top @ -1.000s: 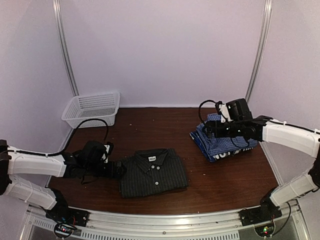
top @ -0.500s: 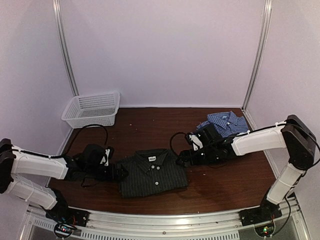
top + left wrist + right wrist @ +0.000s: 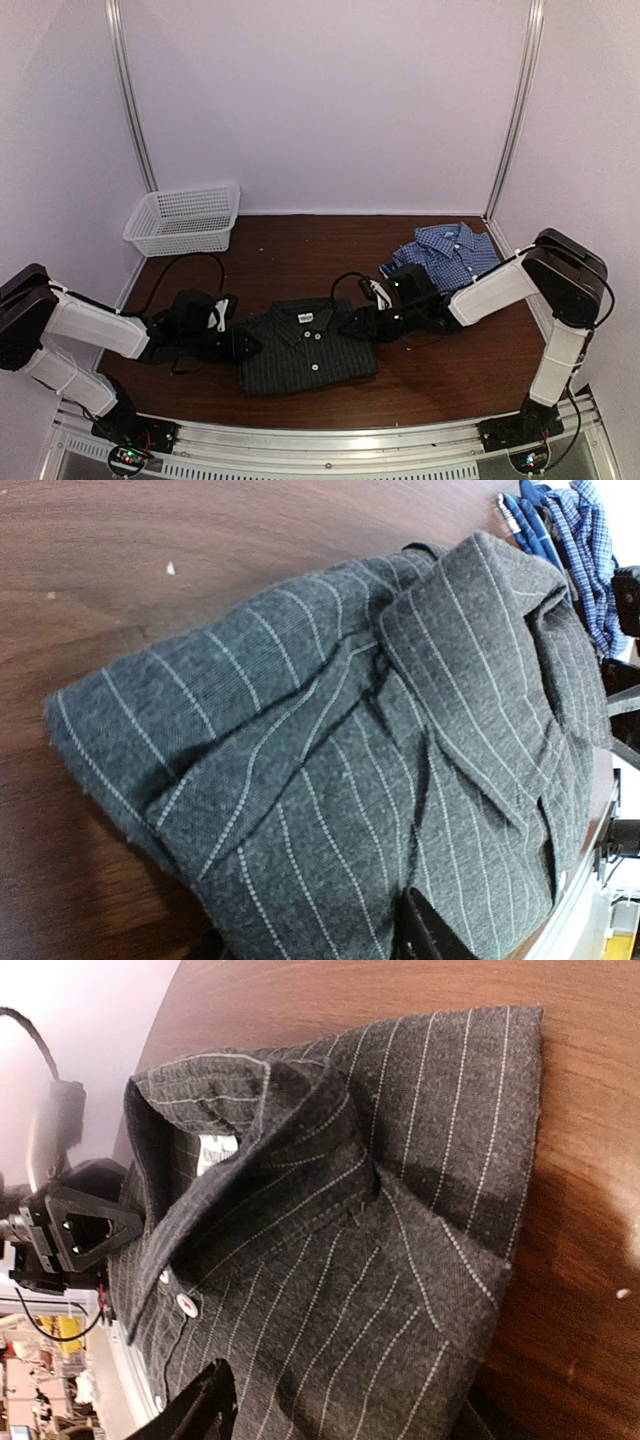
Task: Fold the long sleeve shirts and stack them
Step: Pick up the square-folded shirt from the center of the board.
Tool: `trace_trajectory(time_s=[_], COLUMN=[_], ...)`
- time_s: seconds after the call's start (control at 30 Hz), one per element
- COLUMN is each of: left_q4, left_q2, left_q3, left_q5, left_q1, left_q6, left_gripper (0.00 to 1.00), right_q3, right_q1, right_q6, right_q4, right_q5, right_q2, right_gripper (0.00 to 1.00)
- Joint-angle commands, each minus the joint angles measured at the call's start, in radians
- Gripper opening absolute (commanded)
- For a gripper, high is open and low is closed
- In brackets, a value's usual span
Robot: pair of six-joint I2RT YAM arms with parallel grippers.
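Note:
A folded black pinstriped shirt lies on the table near the front, collar and pale buttons up. My left gripper is at its left edge. In the left wrist view the striped shirt fills the space between the jaws, and one dark finger rests on the cloth. My right gripper is at the shirt's right edge. There the cloth runs between its jaws, beside one finger. I cannot tell whether either gripper presses the cloth. A folded blue-white checked shirt lies at the back right.
A white mesh basket stands at the back left against the wall. Metal posts rise at both back corners. Bare brown tabletop lies between the basket and the checked shirt.
My right arm has swung from the checked pile forward and left to the black shirt's right edge, uncovering the pile. The left gripper has edged onto the shirt. Both pairs of jaws have narrowed.

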Motion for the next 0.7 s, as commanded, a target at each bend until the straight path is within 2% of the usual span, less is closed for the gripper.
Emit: trace_trajectory(time_s=[0.0,0.13,0.23,0.37,0.43,0.67], left_q4=[0.087,0.131,0.135,0.089,0.043,-0.149], left_q2=[0.044,0.074,0.074,0.015,-0.019,-0.118], left_q3=[-0.025,-0.018,-0.019,-0.020,-0.007,0.078], left_q5=[0.064,0.094,0.093,0.055,0.024,-0.132], left_q1=[0.005,-0.001,-0.001,-0.001,0.000,0.001], left_q6=[-0.021,-0.026,-0.024,-0.003,0.022,0.130], left_gripper=[0.45,0.42,0.40,0.39,0.39,0.45], right_q3=[-0.059,-0.066,-0.069,-0.078,-0.060,0.200], right_q1=[0.006,0.004,-0.015,-0.072,-0.103,-0.232], right_q6=[0.107,0.179,0.207,0.165,0.089,-0.330], right_q4=[0.138,0.301,0.361,0.303,0.179,-0.553], right_q5=[-0.109,-0.184,-0.224,-0.247,-0.242,-0.128], right_q2=[0.075,0.136,0.147,0.079,0.013,-0.209], right_gripper=[0.62,0.50,0.38,0.13,0.00,0.00])
